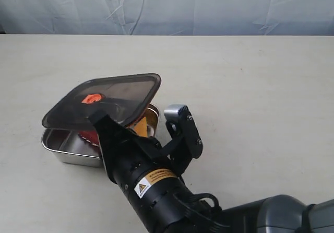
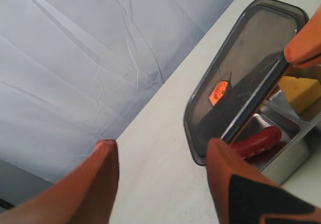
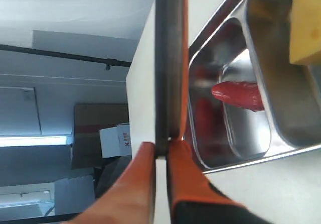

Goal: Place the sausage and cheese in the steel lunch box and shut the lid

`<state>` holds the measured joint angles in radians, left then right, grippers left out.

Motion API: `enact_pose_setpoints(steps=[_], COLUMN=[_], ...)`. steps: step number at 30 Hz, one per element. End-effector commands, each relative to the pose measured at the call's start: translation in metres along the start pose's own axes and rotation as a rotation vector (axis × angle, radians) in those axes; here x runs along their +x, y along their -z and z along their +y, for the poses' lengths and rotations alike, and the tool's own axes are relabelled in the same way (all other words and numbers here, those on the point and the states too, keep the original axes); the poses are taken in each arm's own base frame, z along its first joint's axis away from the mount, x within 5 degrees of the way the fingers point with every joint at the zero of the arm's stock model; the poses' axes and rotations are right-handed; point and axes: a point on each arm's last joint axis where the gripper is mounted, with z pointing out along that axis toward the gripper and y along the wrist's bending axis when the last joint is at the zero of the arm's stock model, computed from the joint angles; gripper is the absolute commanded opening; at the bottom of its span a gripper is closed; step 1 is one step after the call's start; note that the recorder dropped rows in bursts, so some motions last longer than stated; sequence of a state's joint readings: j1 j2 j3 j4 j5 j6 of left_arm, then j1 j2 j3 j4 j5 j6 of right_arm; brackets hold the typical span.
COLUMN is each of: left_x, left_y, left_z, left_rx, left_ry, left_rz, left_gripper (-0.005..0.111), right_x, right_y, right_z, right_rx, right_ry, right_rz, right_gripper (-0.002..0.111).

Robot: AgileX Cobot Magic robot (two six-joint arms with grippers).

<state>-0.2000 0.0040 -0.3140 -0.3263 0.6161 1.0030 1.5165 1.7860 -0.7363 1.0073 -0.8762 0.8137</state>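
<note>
Smoky plastic, the lid (image 1: 102, 101) hangs tilted over the steel lunch box (image 1: 68, 150), pinched at one edge by the right gripper (image 3: 161, 151). The box sits well short of the worktop's (image 1: 250, 76) far edge, sausage (image 2: 257, 141) and cheese (image 2: 301, 93) in separate compartments. The left gripper (image 2: 163, 148) is spread wide, empty.

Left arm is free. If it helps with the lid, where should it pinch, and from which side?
Likely the left short edge of the lid, approached from the left of the exterior view, jaws above and below the rim. It is a thin, tilted plate, and the right gripper pinches its near long edge, leaving that end bare.
</note>
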Motion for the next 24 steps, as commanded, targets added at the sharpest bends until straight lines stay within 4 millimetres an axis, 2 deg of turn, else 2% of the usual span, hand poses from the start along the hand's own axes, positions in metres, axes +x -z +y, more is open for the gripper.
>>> enact_pose_setpoints(steps=[1,7,16,24], left_x=[-0.002,-0.002,-0.002,-0.002], left_y=[0.001,0.001,0.001,0.001], left_z=[0.001,0.001,0.001,0.001], left_rx=[-0.007,-0.007,-0.007,-0.007], left_ry=[0.02,0.02,0.02,0.02], left_rz=[-0.02,-0.02,-0.02,-0.02], left_gripper=[0.051,0.051,0.051,0.051], right_x=[-0.004,-0.004,0.006,0.011], right_y=[-0.001,-0.001,-0.011,-0.011], right_z=[0.006,0.009,-0.011,-0.016], right_rx=[-0.047,-0.114,-0.078,-0.055], right_ry=[-0.021,0.008,-0.02,0.021], right_rz=[-0.011,-0.022,0.008,0.036], right_gripper=[-0.001,-0.001,-0.001,-0.001])
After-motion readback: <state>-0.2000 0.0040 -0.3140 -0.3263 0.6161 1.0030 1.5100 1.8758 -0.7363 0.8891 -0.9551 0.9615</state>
